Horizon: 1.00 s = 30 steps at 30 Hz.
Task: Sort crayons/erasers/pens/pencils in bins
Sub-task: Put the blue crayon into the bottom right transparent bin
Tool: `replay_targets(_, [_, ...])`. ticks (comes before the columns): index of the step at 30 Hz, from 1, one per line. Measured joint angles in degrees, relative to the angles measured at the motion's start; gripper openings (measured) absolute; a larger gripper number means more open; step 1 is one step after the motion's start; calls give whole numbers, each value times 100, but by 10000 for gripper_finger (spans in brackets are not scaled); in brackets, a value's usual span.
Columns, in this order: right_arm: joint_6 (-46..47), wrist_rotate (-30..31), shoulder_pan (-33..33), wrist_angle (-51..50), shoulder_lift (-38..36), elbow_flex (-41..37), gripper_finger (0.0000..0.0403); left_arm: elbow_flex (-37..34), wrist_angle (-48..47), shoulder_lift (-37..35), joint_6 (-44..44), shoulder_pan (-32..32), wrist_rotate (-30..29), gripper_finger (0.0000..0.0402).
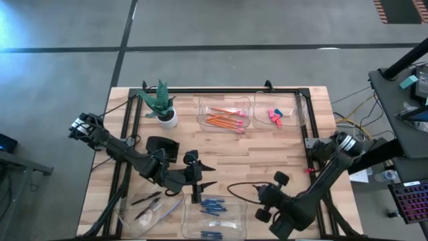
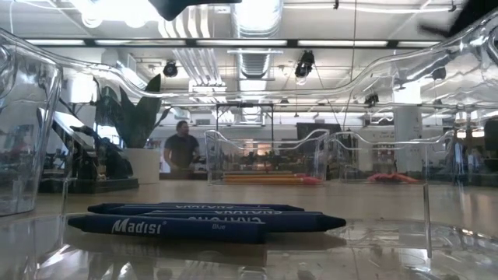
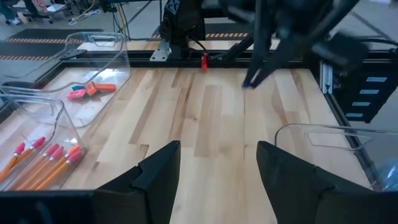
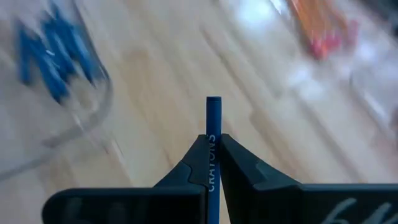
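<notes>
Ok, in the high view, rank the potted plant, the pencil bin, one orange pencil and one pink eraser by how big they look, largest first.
1. Pencil bin, the widest outline.
2. Potted plant, smaller than the bin, though its height above the table may enlarge it.
3. Orange pencil, a long, thin stick.
4. Pink eraser, a tiny block.

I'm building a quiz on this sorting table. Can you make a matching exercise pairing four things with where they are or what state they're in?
Things:
1. pencils
2. erasers
3. right gripper
4. left gripper

States or places:
A. open, holding nothing
B. in the far bin beside the plant
C. shut on a blue crayon
D. in the far bin nearest the table's right edge

Pairs: 1-B, 2-D, 3-C, 4-A
</notes>
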Motion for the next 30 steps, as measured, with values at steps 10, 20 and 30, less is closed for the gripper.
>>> replay_targets(10, [-3725, 1168, 7, 3330, -653, -68, 13, 0, 7, 0, -121, -4, 0, 198])
replay_targets(20, [-6166, 584, -193, 6700, 388, -102, 13, -27, -7, 0, -278, -11, -2, 198])
replay_targets(30, [-5678, -407, -741, 6957, 897, -109, 13, -31, -28, 0, -288, -84, -2, 198])
